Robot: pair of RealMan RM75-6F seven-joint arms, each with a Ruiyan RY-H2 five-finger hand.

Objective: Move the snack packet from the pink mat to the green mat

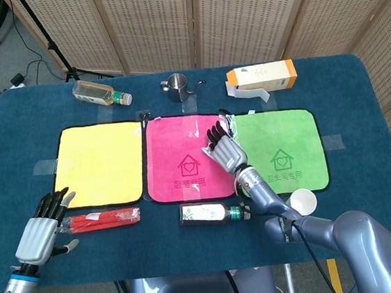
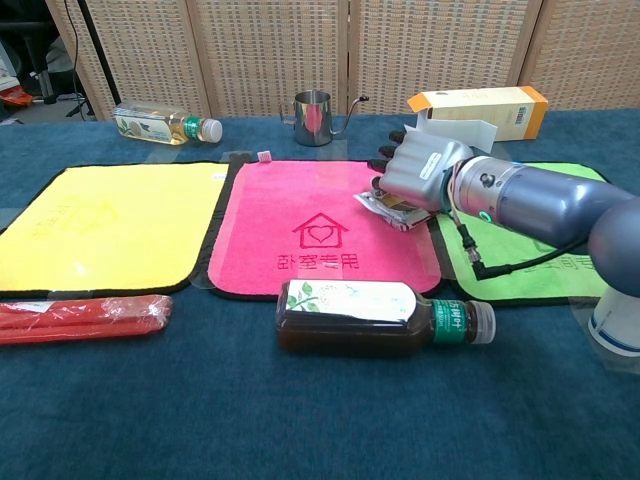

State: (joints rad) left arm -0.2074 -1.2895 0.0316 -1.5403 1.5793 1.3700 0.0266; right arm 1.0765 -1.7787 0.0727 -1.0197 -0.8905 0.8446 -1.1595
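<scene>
we see right hand (image 2: pixel 420 172) palm-down, gripping packet (image 2: pixel 392 208) over pink mat's (image 2: pixel 270 225) right edge, beside green mat (image 1: pixel 278 138) | left hand (image 1: pixel 42 230) empty, fingers spread, low by red pack (image 1: pixel 105 219)

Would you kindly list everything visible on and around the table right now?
Snack packet: one, silvery, held at pink mat's right edge.
Pink mat: one, centre.
Green mat: one, right of pink.
Yellow mat: one, left of pink.
Tea bottle: one, dark, lying in front of pink mat.
Red packet: one, front left.
Oil bottle: one, yellowish, lying back left.
Steel jug: one, back centre.
Carton: one, orange-white, back right.
Cup: one, white, front right.
Table: one, blue cloth.
Left hand: open, front left.
Right hand: holds packet.
</scene>
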